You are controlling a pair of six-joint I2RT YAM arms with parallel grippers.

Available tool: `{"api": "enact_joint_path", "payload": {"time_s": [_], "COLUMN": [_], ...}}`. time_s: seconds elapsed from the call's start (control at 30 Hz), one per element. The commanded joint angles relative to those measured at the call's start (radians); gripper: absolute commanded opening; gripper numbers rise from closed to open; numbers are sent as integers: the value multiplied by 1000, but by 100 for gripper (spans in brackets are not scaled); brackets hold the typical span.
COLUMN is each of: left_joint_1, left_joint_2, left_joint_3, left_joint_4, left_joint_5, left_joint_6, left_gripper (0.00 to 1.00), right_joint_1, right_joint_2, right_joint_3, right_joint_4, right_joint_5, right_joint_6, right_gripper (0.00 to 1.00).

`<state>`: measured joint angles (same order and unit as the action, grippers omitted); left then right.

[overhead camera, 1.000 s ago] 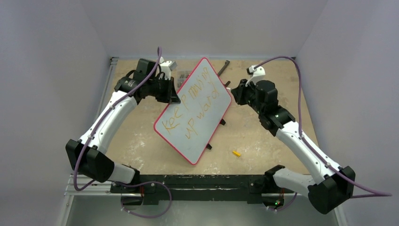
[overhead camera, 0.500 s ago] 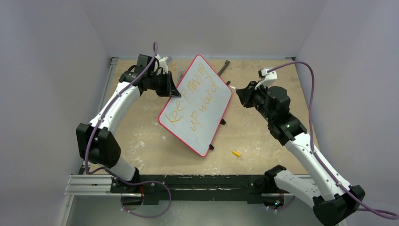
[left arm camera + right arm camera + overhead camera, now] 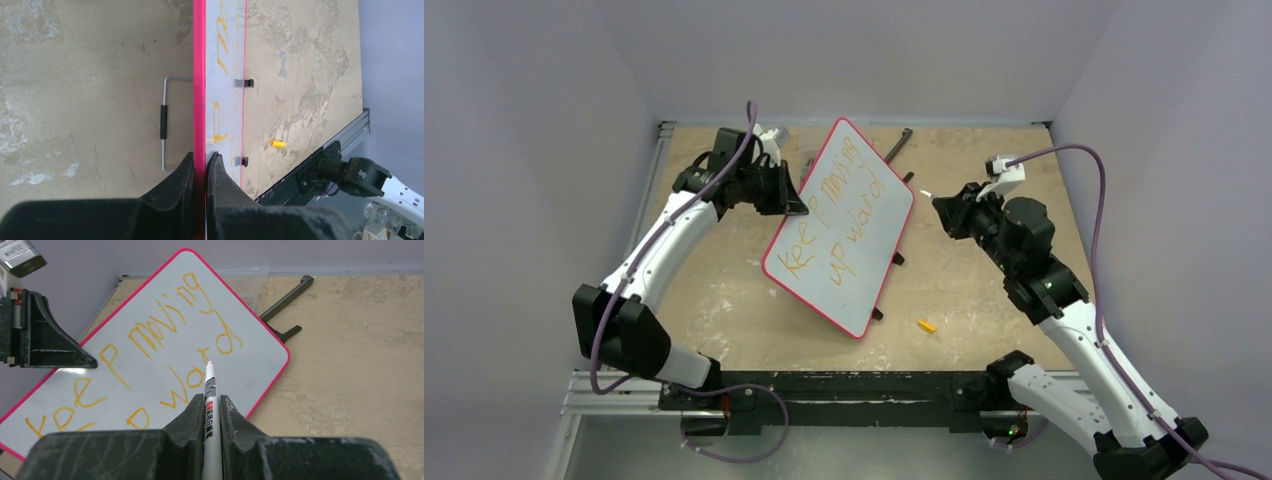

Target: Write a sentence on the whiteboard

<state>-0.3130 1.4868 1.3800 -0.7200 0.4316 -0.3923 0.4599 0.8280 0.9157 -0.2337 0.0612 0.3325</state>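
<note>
The whiteboard (image 3: pixel 856 292) is tilted up over the middle of the desk (image 3: pixel 994 290), pinched along just 1 red edge by the left tool (image 3: pixel 201 159). With so narrow a hold it could pivot or slip out and slap flat. The right tool (image 3: pixel 212 402) is clamped on the pen (image 3: pixel 209 382), whose tip hangs near the board's right edge; a stray nudge could streak the lettering. The sentence (image 3: pixel 155 340) runs in 2 uneven orange lines, "Keep moving upward", and looks complete.
</note>
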Motion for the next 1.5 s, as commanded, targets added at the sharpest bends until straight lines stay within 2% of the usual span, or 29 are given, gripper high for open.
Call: {"api": "enact_joint_path", "payload": {"time_s": [0.0,0.17,0.3,0.53,1.03,1.47], "left_joint_1": [-26,-26,-26,-25,-28,-32], "left_joint_2": [-63,-96,-64,14,-42,-73], "left_joint_3": [-98,-147,-169,-149,-245,-247], "left_joint_4": [-190,-175,-153,-195,-177,-166], "left_joint_5": [-190,-161,-160,-238,-328,-341], "left_joint_6": [157,173,175,212,201,212], "left_gripper": [0,0,0,0,19,29], "right_joint_1": [2,3,3,3,2,2], "right_joint_2": [-16,-4,-1,-12,-35,-24], "right_joint_3": [-15,-22,-33,-66,-103,-117], "right_joint_4": [3,17,28,57,72,84], "right_joint_5": [-3,-11,-12,-23,-31,-36], "right_joint_6": [11,13,13,31,46,51], "right_gripper": [0,0,0,0,0,0]}}
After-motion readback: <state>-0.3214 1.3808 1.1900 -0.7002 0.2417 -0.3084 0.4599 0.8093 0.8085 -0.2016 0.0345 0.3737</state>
